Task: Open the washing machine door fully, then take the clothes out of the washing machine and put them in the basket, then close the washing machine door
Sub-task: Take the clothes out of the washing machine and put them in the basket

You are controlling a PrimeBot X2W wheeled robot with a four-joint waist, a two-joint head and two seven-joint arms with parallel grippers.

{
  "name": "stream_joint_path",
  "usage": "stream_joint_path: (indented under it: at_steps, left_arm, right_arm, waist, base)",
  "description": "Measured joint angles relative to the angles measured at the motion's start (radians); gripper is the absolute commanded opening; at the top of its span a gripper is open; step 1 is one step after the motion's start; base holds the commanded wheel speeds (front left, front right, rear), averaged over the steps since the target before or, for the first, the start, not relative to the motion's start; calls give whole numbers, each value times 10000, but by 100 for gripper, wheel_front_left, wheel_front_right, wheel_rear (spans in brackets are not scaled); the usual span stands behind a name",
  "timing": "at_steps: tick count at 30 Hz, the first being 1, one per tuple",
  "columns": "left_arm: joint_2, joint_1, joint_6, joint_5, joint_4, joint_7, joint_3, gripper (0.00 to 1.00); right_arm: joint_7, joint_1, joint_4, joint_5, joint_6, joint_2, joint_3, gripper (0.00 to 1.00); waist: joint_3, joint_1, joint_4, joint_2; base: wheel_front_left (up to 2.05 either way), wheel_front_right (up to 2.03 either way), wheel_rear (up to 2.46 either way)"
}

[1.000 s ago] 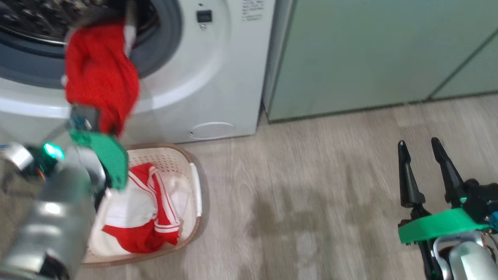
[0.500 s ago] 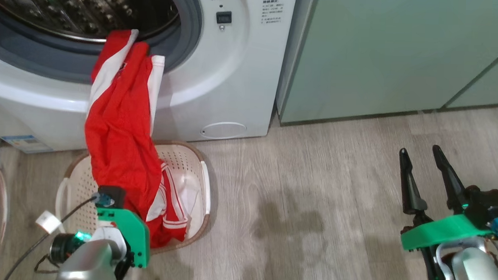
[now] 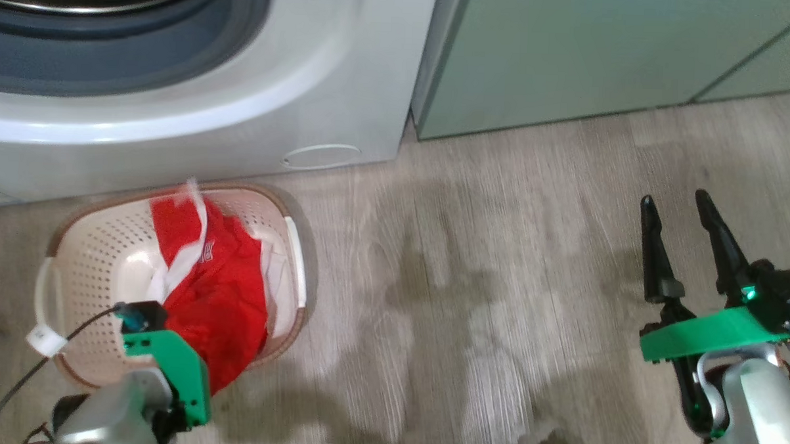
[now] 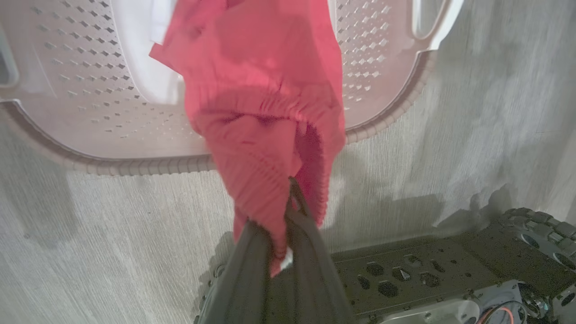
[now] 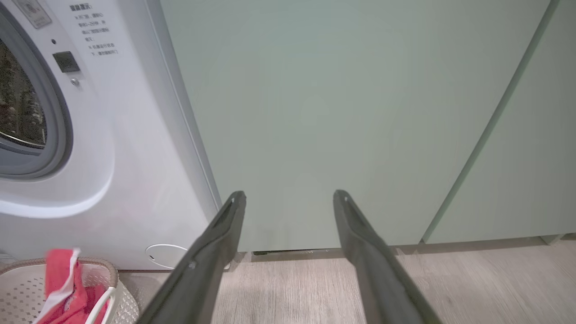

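Red, white-striped fabric clothes (image 3: 218,301) drape into the cream perforated plastic basket (image 3: 85,250), eight o'clock. Our left gripper (image 4: 279,211) is clamped on them; right gripper (image 3: 673,199) spread, empty. We judge release and door closing remain.

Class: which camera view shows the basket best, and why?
The head view: the basket appears almost whole, rim and both handles, with the clothes inside. The left wrist view shows part of its perforated wall and rim; the right wrist view catches one corner.
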Motion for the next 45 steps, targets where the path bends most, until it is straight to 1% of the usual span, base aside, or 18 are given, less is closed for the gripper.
stream_joint_path:
  at_steps: [3, 9, 11, 12, 13, 14, 15, 18, 19, 20, 21, 23, 29, 32, 33, 38, 41, 45]
  left_arm:
    - [232, -25, 0, -148, 0, -100, 58, 0]
    - [704, -662, 119, -138, -12, -1455, 127, 0]
    - [777, -1137, 125, -138, -73, -1994, 153, 0]
    - [788, -1376, 211, -138, -109, -2288, 182, 0]
    - [794, -1586, 209, -136, -134, -2330, 176, 0]
    - [794, -1755, 209, -136, -150, -2332, 178, 5]
    - [794, -1875, 207, -140, -155, -2357, 207, 17]
    - [798, -1989, 211, -153, -142, -2359, 297, 38]
    - [798, -1988, 226, -242, -119, -2418, 359, 63]
    - [798, -1988, 226, -242, -119, -2418, 359, 98]
    - [800, -1988, 299, -339, -90, -2443, 405, 100]
    - [800, -1988, 395, -420, -59, -2481, 435, 100]
    - [658, -1952, 447, -445, -56, -3522, 407, 100]
    - [546, -1845, 347, -370, -52, -4019, 297, 100]
    - [508, -1742, 274, -366, -52, -4303, 253, 100]
    - [506, -1286, 127, -299, -221, -4679, 130, 100]
    - [591, -905, 88, -301, -803, -4734, 257, 100]
    - [888, -288, 4, -297, -2535, -4765, 922, 100]
  right_arm:
    - [0, -168, -86, 0, 0, 23, -17, 100]
    - [0, -498, -209, -4, 0, 104, -33, 100]
    - [0, -612, -236, -13, 0, 109, -42, 100]
    - [0, -681, -244, -13, 0, 111, -38, 100]
    - [0, -736, -274, -15, 0, 113, -33, 100]
    - [0, -790, -295, -15, 0, 119, -21, 100]
    - [0, -855, -303, -15, 0, 128, -8, 100]
    - [0, -1029, -345, -46, 0, 161, 21, 100]
    - [0, -1086, -347, -94, 0, 174, 33, 100]
    - [0, -1086, -347, -94, 0, 174, 33, 100]
    - [0, -1133, -349, -100, 0, 186, 54, 100]
    - [0, -1156, -349, -100, 0, 199, 65, 100]
    - [0, -1136, -240, -100, 0, 205, 46, 100]
    - [0, -1049, -151, -100, 0, 207, 44, 100]
    - [0, -970, -90, -100, 0, 207, 56, 100]
    - [0, -486, 81, -100, 0, 203, 98, 100]
    - [0, -152, 167, -94, 0, 201, 111, 100]
    - [0, 123, 196, -82, 0, 207, 81, 100]
  waist:
    - [346, 0, -148, 0]
    - [1106, 0, -309, 0]
    - [1365, 0, -331, 0]
    - [1493, 0, -340, 0]
    - [1613, 0, -348, 0]
    - [1730, 0, -356, 0]
    - [1850, 0, -367, 0]
    - [2158, 0, -404, 0]
    - [2236, 0, -417, 0]
    - [2236, 0, -417, 0]
    - [2300, 0, -432, -1]
    - [2353, 0, -463, -1]
    - [1941, 0, -370, -1]
    - [1507, 0, -277, 0]
    - [1152, 0, -203, 0]
    - [150, 0, -7, 0]
    - [-502, 0, 102, 0]
    - [-1308, 0, 218, 0]
  base:
    - [0, 0, 0]
    - [0, 0, 0]
    - [0, 0, 0]
    - [0, 0, 0]
    - [0, 0, 0]
    - [0, 0, 0]
    - [0, 0, 0]
    - [0, 0, 0]
    - [0, 0, 0]
    - [0, 0, 0]
    - [0, 0, 0]
    - [0, 0, 0]
    - [0, 0, 0]
    - [0, 0, 0]
    - [0, 0, 0]
    - [0, 0, 0]
    - [0, 0, 0]
    - [0, 0, 0]
